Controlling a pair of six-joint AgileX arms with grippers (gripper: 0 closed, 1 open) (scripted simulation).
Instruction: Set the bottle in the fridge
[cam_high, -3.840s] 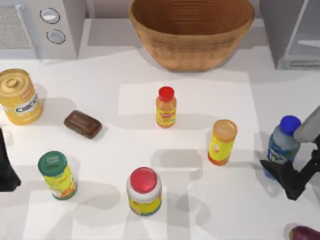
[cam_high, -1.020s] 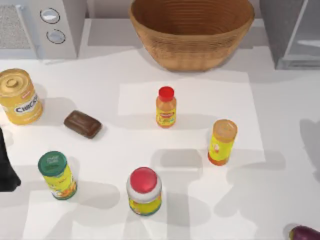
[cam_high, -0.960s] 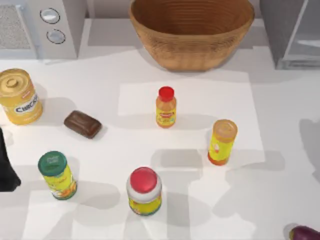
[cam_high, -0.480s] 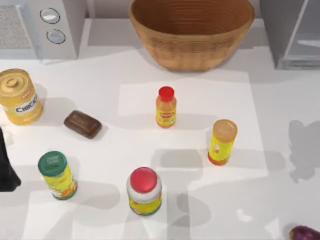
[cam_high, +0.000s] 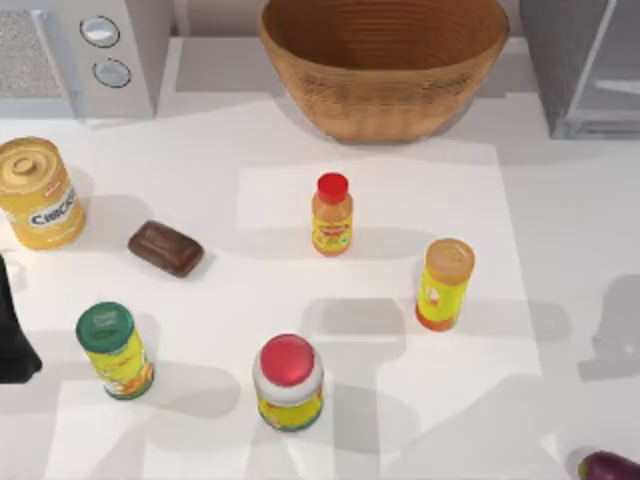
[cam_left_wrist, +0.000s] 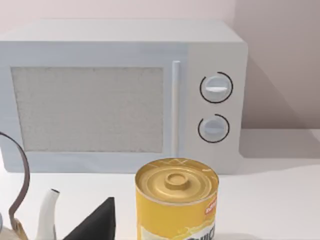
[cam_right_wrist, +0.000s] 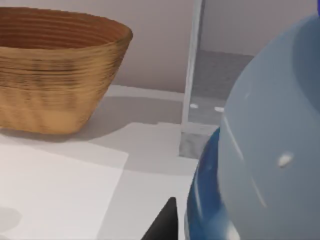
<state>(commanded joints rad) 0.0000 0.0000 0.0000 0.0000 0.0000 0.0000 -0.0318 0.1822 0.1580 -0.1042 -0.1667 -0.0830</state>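
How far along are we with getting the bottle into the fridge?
Done: the bottle is off the table and sits close against the right wrist camera, apparently gripped. In hand: it is being carried with the fridge ahead, beside the basket. Left: placing it inside and letting go. The left arm is parked.

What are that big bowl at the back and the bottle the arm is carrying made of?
The bowl looks like woven wicker or rattan: tan, matte, with ridged horizontal coils around its wall. The bottle, seen close in the right wrist view, looks like translucent greyish plastic, smooth and slightly glossy with small highlights, and a blue band lower down, probably a label.
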